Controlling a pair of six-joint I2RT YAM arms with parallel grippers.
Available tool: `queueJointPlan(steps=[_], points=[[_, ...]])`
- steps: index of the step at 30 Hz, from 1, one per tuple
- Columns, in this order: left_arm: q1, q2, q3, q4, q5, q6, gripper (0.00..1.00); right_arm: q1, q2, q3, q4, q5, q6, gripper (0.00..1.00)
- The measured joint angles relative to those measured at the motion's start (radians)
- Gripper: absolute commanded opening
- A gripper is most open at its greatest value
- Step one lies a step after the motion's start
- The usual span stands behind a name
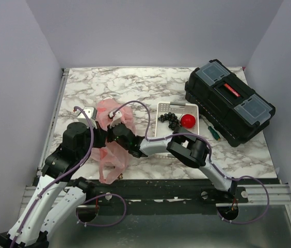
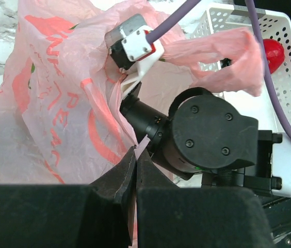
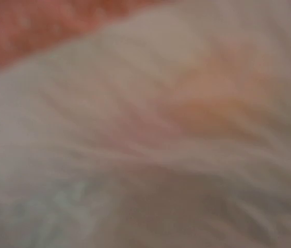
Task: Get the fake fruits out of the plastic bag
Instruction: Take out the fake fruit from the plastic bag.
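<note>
From above, the pink plastic bag lies left of centre on the desk, beside the white tray holding the black grape bunch and red apple. In the left wrist view, the left claw is pinched narrow on a fold of the bag. The right wrist view shows only blurred pink film, so I cannot tell how the right claw stands.

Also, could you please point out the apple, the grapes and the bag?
apple (image 1: 188, 121), top view, its middle.
grapes (image 1: 170, 120), top view, middle of the bunch.
bag (image 1: 112, 163), top view, its lower part.
</note>
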State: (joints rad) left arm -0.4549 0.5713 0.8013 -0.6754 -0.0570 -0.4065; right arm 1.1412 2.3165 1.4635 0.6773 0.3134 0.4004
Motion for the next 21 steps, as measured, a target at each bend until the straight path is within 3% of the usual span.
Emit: queueJointPlan(steps=[8, 12, 21], points=[[0.0, -0.006, -0.028, 0.013, 0.005, 0.015, 0.0, 0.0, 0.04, 0.05, -0.037, 0.066, 0.023, 0.5], [0.0, -0.015, -0.039, 0.018, 0.007, 0.018, 0.0, -0.002, 0.04, 0.043, -0.032, 0.106, 0.029, 0.24], [0.0, -0.024, -0.063, 0.024, 0.014, 0.019, 0.0, -0.045, -0.051, -0.106, 0.005, 0.166, 0.043, 0.11]])
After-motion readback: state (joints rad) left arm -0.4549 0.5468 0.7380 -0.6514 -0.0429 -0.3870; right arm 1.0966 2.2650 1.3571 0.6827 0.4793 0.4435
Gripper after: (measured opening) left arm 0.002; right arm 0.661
